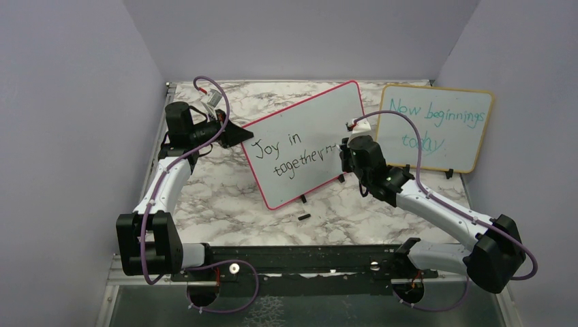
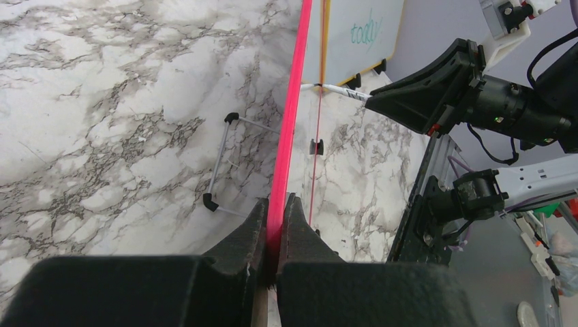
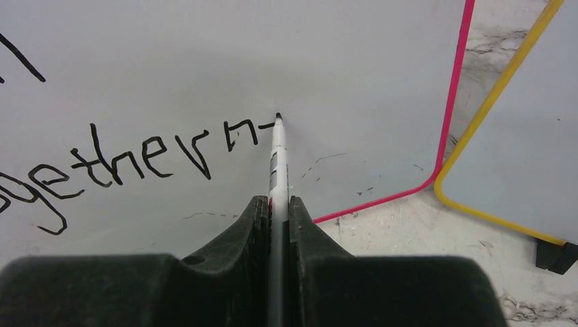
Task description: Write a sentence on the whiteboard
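One whiteboard [image 1: 307,129], beside one yellow-framed board [image 1: 436,129], is standing mid-way across the table [image 1: 218,197], running lengthwise near-left to far-right, the left gripper [image 2: 275,225] clenching its red edge, the right gripper [image 3: 278,211] pinching one marker [image 3: 278,153] pointing at the sentence [image 1: 290,153].

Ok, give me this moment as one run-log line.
left gripper: shut on whiteboard edge | right gripper: shut on marker, tip on whiteboard | sentence: reads "Joy in togethern", unfinished

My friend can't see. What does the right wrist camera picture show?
The right gripper pinches a white marker, its black tip touching the whiteboard at the end of the unfinished black sentence. A yellow-framed board shows just right of the whiteboard's pink frame.
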Controlling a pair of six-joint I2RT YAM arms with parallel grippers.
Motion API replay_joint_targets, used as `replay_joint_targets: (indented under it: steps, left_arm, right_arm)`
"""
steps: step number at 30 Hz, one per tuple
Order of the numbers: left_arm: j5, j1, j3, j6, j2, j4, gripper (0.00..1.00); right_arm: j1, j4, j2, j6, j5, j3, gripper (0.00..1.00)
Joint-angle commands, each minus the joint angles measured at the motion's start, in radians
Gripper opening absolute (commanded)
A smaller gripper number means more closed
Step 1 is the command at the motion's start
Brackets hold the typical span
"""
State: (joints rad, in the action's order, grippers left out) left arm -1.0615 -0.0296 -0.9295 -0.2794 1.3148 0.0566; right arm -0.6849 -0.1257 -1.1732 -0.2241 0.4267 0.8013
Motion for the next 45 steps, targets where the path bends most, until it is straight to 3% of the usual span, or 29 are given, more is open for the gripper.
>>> replay_joint_targets:
  steps: [1,45]
  left_arm:
    - [0.127,0.010,0.018,0.112,0.039,-0.089,0.00]
    - [0.125,0.010,0.017,0.111,0.039,-0.089,0.00]
  right_arm:
    - [0.008,0.050,-0.007,0.014,-0.048,0.029,0.00]
    - [0.008,0.014,0.028,0.003,-0.094,0.000,0.00]
